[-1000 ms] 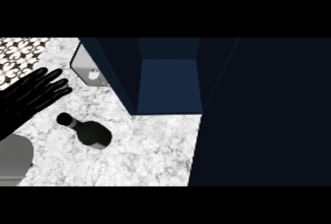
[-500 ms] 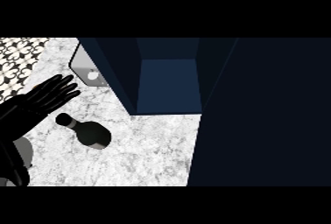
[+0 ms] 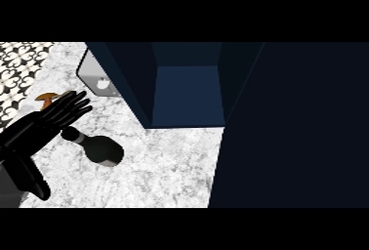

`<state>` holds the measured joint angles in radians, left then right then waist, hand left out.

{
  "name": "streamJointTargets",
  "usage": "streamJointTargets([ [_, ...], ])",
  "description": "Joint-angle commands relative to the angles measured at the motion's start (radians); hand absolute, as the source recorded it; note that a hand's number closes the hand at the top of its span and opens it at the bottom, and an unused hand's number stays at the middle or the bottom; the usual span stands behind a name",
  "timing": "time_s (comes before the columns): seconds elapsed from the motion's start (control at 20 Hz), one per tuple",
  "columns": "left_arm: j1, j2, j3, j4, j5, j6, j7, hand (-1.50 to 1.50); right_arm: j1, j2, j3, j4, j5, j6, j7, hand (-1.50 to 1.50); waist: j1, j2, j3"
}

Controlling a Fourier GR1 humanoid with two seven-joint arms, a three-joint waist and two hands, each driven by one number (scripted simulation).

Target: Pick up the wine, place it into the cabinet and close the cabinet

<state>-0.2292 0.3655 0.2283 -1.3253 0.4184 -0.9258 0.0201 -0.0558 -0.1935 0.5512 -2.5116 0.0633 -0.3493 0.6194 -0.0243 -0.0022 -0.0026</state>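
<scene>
Head view, steeply downward onto the white-and-grey marbled stone counter (image 3: pixel 158 166). Dark, squat wine bottle (image 3: pixel 101 149) lies on its side on the counter at left of centre, its narrow neck toward upper left and its broad rounded body toward lower right, where a pale patch marks the base. Black left hand (image 3: pixel 54 117) enters from the left edge on a dark forearm; the fingers are straight and slightly spread, pointing toward upper right, and curl round nothing. The palm sits just above and to the left of the bottle's neck; whether it touches the neck cannot be told, since hand and bottle are equally dark and overlap in this view. A small orange-brown object (image 3: pixel 48 96) shows just above the knuckles, left of the fingertips, partly hidden by them; its kind cannot be told. Behind it, at the far left corner, lies a strip of black-and-white patterned tile (image 3: pixel 18 63). A pale grey rounded rectangular item (image 3: pixel 97 80) with a small white mark stands against the left side of the dark navy open cabinet (image 3: pixel 187 93), whose inner compartment appears as a lighter blue panel at top centre. A large dark navy surface, seemingly the swung-open cabinet door (image 3: pixel 296 127), fills the right of the view and hides the counter there. The right hand is not visible.
</scene>
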Motion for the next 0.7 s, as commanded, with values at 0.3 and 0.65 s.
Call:
streamJointTargets([
  [0.3,-0.037,0.001,-0.007,0.254,-0.302,-0.059,-0.295,-1.50,0.011,-0.053,-0.012,-0.183,0.062,-0.023,0.076,-1.50,-0.004,0.003,0.000],
  [0.65,-0.096,-0.009,-0.043,0.391,-0.401,0.017,-0.408,-1.50,-0.006,-0.082,0.052,-0.201,0.100,-0.050,0.101,-1.50,-0.011,0.002,-0.001],
])
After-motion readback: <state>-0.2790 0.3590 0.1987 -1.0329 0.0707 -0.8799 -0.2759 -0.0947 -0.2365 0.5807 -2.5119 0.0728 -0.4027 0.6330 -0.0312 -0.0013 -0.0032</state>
